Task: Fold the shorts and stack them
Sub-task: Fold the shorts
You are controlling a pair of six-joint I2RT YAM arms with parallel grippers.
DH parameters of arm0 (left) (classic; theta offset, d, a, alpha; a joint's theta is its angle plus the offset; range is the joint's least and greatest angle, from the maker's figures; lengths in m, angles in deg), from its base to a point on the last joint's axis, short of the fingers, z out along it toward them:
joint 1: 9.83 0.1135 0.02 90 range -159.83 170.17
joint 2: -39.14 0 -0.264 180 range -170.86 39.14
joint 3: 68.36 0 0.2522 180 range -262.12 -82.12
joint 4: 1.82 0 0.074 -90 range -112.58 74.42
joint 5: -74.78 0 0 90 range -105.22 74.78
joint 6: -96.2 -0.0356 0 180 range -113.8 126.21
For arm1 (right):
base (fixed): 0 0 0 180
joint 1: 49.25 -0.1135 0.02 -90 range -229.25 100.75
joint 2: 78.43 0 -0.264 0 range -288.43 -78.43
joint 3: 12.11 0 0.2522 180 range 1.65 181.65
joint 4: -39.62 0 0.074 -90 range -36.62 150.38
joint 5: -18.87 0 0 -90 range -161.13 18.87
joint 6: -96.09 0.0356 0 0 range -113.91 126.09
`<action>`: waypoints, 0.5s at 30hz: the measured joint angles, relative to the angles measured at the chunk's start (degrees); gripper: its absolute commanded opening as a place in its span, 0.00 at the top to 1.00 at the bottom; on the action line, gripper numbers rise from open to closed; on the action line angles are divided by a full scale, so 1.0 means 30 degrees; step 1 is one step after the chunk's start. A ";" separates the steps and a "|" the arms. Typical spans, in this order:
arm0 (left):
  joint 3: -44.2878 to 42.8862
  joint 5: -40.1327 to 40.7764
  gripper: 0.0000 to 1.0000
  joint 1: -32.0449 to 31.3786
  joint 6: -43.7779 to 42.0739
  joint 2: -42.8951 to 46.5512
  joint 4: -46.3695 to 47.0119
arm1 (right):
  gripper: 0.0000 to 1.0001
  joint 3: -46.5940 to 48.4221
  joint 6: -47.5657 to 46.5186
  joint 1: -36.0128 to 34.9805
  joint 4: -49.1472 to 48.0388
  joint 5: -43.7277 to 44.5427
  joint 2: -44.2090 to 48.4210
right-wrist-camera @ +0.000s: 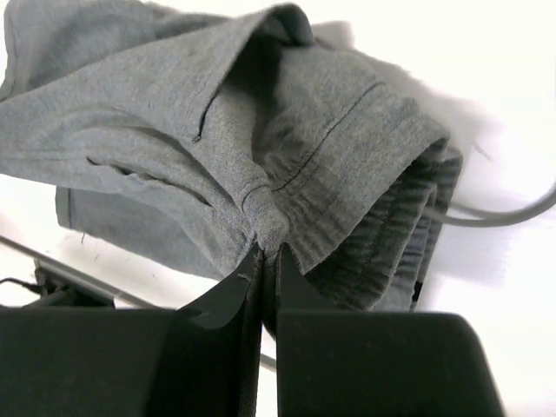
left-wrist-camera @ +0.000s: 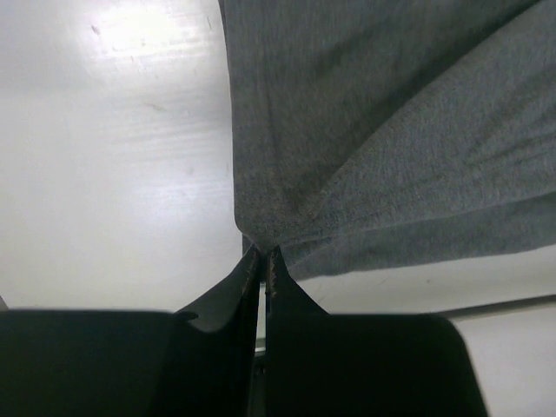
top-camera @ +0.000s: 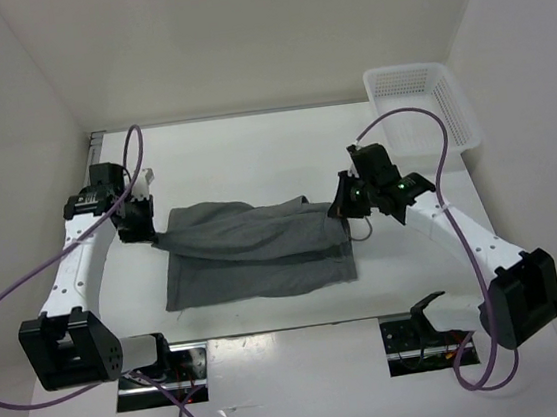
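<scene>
Two end effectors (top-camera: 150,228) (top-camera: 342,206) pinch one shorts (top-camera: 264,255) (grey).

No readable text, labels, brands or numbers anywhere.

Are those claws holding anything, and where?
Both hold the grey soft fabric shorts: the left gripper pinches its left end, the right gripper a bunched fold beside the ribbed waistband.
</scene>
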 measured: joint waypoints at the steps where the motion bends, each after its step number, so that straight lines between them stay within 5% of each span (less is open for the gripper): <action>1: -0.0168 -0.0015 0.99 0.0000 0.0000 0.0000 0.0277 | 1.00 0.0029 -0.0058 0.0007 -0.0051 0.0160 0.0117; 5: -0.1945 -0.0204 0.99 0.0007 0.0000 -0.1443 0.0911 | 1.00 0.1829 -0.1013 0.0357 0.0007 0.0415 -0.1246; 12: -1.0324 -0.0430 0.99 0.0022 0.0007 -0.8371 0.4503 | 1.00 1.3624 -0.3446 0.2565 -0.1617 0.0568 -1.1307; 15: -1.1081 -0.0882 0.99 0.0015 0.0007 -0.8553 0.5166 | 1.00 1.3639 -0.3985 0.2907 -0.1982 0.0736 -1.1737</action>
